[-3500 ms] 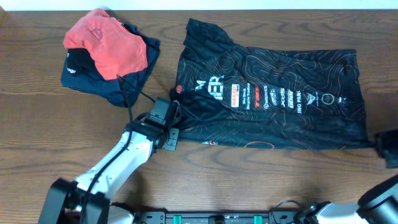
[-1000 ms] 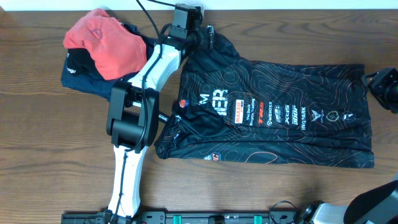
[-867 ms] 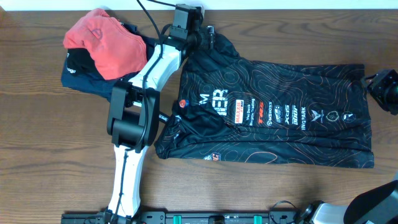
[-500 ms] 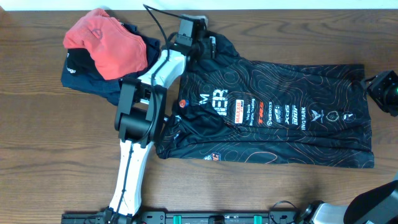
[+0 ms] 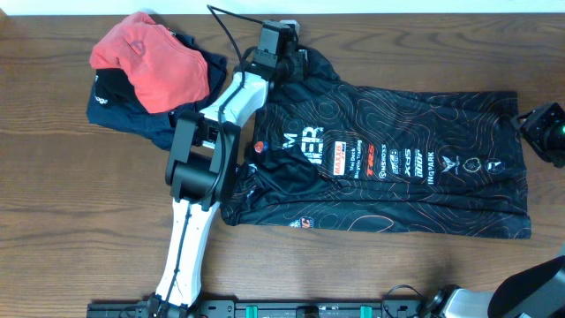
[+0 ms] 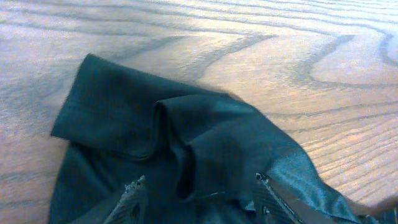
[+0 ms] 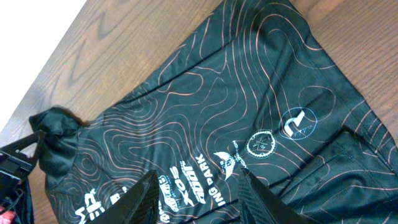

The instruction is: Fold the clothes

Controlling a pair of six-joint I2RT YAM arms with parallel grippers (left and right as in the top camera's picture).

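While the jersey [image 5: 397, 168] lies spread across the table [image 5: 53, 221], logos up, I judge the folding barely begun. The body is one flat layer from collar end to hem, with no half or third turned over. Its near sleeve [image 5: 240, 190] sits rumpled in against the body, which I would not count as a fold. My left gripper [image 6: 198, 198] is at the far sleeve [image 6: 124, 118], by the table's back edge. Its fingers are apart with a ridge of cloth between them, not pinched as far as I can see. My right gripper [image 7: 198, 196] hangs over the hem end, fingers apart and empty. Left to do, as I read it: both sleeves in, then the body over, then over again into a compact stack.
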